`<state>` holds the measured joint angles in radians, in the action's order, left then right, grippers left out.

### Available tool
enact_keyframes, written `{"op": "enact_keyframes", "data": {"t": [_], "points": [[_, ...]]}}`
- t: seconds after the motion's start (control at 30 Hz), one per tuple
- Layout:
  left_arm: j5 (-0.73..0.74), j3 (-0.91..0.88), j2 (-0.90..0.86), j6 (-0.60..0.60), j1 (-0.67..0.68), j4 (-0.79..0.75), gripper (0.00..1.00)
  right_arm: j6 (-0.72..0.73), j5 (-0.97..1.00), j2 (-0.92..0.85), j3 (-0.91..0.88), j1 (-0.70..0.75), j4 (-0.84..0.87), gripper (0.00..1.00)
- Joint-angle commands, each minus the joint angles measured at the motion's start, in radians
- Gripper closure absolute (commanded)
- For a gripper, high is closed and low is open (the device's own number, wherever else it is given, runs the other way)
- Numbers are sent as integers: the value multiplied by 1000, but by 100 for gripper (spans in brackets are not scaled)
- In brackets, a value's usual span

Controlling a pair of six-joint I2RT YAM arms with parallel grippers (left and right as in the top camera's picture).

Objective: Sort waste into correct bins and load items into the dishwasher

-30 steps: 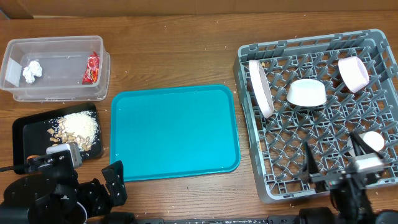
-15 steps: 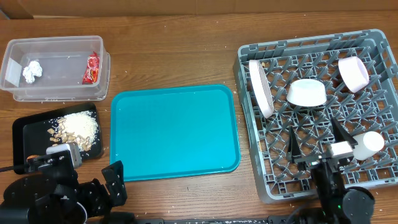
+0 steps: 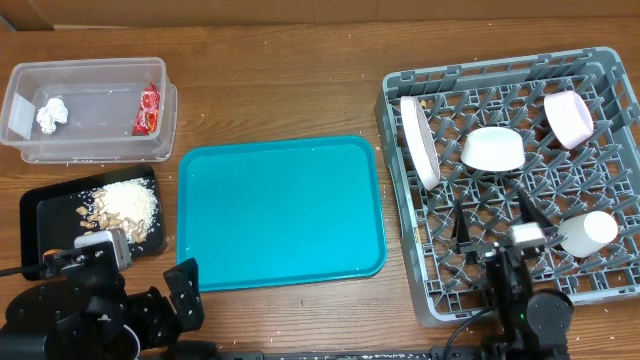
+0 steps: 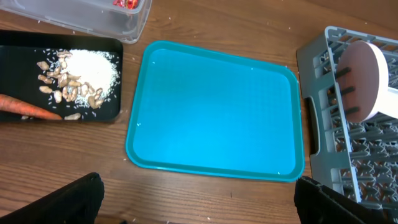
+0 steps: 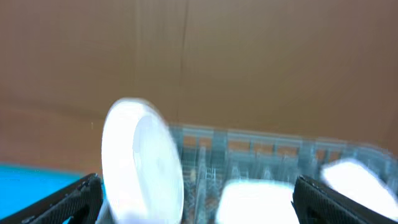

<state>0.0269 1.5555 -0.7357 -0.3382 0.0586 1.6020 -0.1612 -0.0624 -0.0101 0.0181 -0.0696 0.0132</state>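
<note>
Showing carrot [image 4: 25,107] from left wrist only; left gripper [image 4: 198,186], right gripper [image 3: 490,212] splayed; narrow gap between teal tray [image 3: 280,210], dish rack [image 3: 398,215].

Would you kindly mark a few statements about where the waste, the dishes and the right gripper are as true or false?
1. The carrot lies in the clear tub. False: it lies in the black tray, beside the food scraps.
2. The plate stands on edge in the dish rack. True.
3. The red wrapper lies in the black tray. False: it is in the clear tub with the paper ball.
4. The right gripper is open over the dish rack, holding nothing. True.
</note>
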Motion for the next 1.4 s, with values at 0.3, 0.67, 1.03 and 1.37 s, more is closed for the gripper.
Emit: {"op": "enact_keyframes", "data": {"t": [0.3,0.67,1.03,1.37], "points": [[7,-1,5,-6,1,-1,0,7,-20,7,-10,6,-90,0],[8,-1,5,-6,1,0,0,7,-20,7,-10,6,-90,0],[7,-1,5,-6,1,0,0,7,-20,7,-10,6,-90,0],[-67,-48,29,103,-26,-77,0,7,-20,7,-10,6,-90,0]]}}
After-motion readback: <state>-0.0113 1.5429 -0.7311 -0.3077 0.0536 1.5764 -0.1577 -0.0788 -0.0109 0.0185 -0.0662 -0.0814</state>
